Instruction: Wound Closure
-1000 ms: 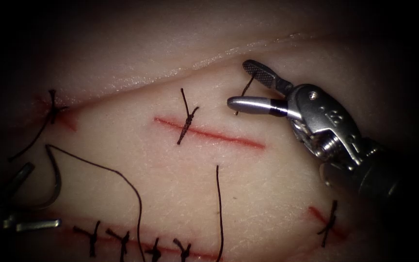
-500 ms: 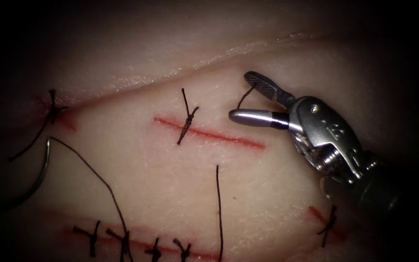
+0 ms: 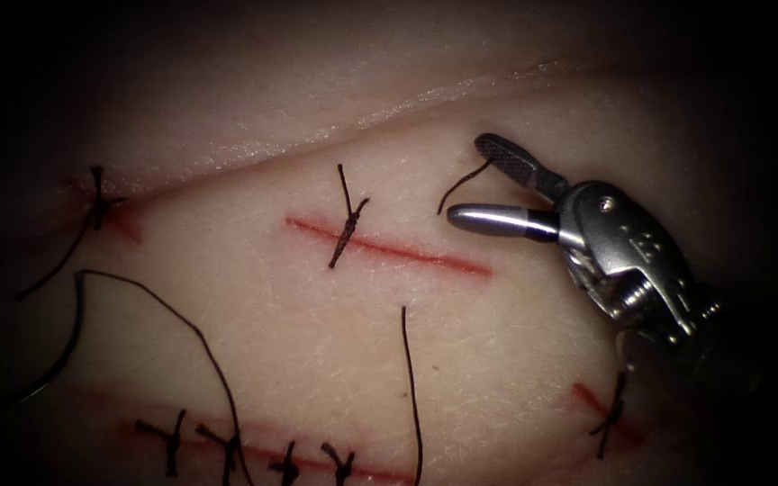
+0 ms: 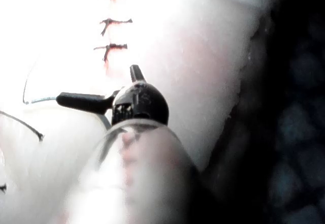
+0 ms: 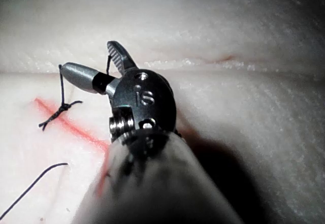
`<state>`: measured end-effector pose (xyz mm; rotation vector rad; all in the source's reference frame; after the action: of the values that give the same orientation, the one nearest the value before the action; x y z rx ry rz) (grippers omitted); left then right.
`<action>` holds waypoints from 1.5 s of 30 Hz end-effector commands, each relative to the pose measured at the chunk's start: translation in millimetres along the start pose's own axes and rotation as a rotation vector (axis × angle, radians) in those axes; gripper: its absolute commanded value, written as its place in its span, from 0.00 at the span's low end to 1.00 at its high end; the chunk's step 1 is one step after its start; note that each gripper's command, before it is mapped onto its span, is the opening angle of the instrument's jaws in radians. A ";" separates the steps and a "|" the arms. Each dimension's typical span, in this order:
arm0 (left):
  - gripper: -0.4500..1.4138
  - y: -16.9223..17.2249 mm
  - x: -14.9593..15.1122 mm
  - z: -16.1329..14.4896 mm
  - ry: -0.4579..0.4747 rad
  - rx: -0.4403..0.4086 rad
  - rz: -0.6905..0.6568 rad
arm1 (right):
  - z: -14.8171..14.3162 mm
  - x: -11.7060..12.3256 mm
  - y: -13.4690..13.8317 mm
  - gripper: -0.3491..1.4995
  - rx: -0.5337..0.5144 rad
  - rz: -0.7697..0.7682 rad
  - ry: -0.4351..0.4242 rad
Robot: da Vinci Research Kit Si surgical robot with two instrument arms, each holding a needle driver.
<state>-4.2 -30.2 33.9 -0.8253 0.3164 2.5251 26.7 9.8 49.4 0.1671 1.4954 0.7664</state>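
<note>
My right gripper [image 3: 471,180] stood wide, clamping nothing. A short dark cut end of thread [image 3: 454,184] curled off its upper jaw, just above the right end of the thin red cut [image 3: 425,256] in the pale pork tissue [image 3: 317,351]. The curved steel needle [image 3: 67,346] lay well left of the cut, seemingly on top of the tissue, trailing its long dark thread [image 3: 193,331]. My left gripper [image 4: 96,84] was spread wide too — empty, I judged. Any regrasp should take the needle's body, away from the point — and leave the tied stitch [image 3: 348,223] alone.
</note>
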 end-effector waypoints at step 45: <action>0.81 3.6 -7.3 27.2 -0.310 -0.309 0.665 | -3.2 1.2 -2.2 0.98 0.021 -0.097 -0.117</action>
<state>-14.2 -25.5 59.7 -0.4573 0.1061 3.3335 23.5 7.6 46.3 0.1469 1.3888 0.6536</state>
